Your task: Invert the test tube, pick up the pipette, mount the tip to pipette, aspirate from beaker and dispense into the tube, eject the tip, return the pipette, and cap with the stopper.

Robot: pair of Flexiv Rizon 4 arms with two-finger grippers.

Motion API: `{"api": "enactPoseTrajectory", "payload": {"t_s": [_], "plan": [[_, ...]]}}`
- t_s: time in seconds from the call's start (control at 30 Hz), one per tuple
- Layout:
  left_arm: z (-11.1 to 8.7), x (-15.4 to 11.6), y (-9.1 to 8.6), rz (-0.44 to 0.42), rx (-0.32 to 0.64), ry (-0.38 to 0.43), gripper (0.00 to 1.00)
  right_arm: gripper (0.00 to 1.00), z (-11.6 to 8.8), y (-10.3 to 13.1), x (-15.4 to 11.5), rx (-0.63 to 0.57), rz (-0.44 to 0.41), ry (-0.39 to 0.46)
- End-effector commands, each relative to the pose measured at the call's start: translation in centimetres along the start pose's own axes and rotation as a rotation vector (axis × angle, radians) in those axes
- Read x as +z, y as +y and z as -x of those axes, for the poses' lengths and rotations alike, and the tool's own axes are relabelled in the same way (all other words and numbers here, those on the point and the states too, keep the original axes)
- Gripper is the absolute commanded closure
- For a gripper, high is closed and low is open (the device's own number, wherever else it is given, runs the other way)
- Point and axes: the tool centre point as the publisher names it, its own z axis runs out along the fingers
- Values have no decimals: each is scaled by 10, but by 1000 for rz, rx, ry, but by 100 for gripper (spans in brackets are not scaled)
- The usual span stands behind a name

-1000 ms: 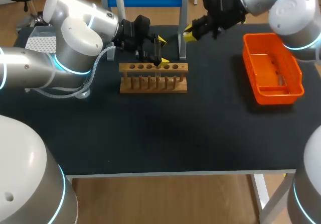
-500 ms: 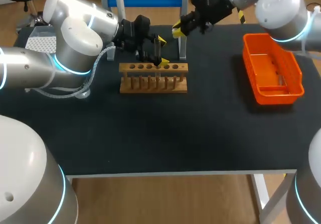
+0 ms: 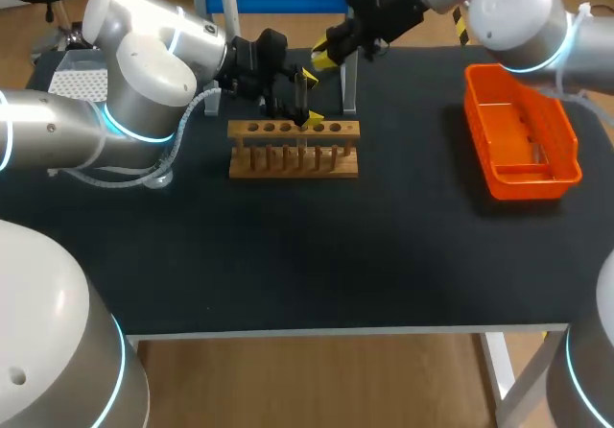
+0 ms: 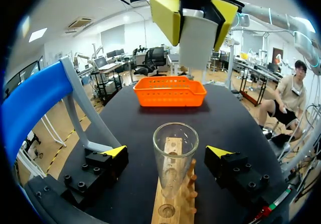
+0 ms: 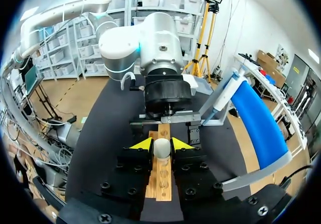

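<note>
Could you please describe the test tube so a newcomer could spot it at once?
On the black table's far side stands a wooden rack. One clear glass test tube stands upright in it between the left gripper's open fingers; the other holes look empty.

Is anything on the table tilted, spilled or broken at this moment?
Nothing stands out. The tube stands upright in the rack, between the open fingers of the left end effector. The right end effector holds the stopper squarely. The basket looks intact, and nothing is spilled.

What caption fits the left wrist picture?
Open left claw around a test tube in the wooden rack, right claw holding a white stopper above.
</note>
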Motion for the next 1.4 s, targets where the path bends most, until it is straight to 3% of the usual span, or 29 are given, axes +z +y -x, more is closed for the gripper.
{"api": "enactPoseTrajectory", "payload": {"t_s": [0.03,1.4], "plan": [[1,0,0,1,-1,5,0,100,2,4,4,-4,-10,11],[1,0,0,1,-1,5,0,100,4,0,31,-2,-22,48]]}}
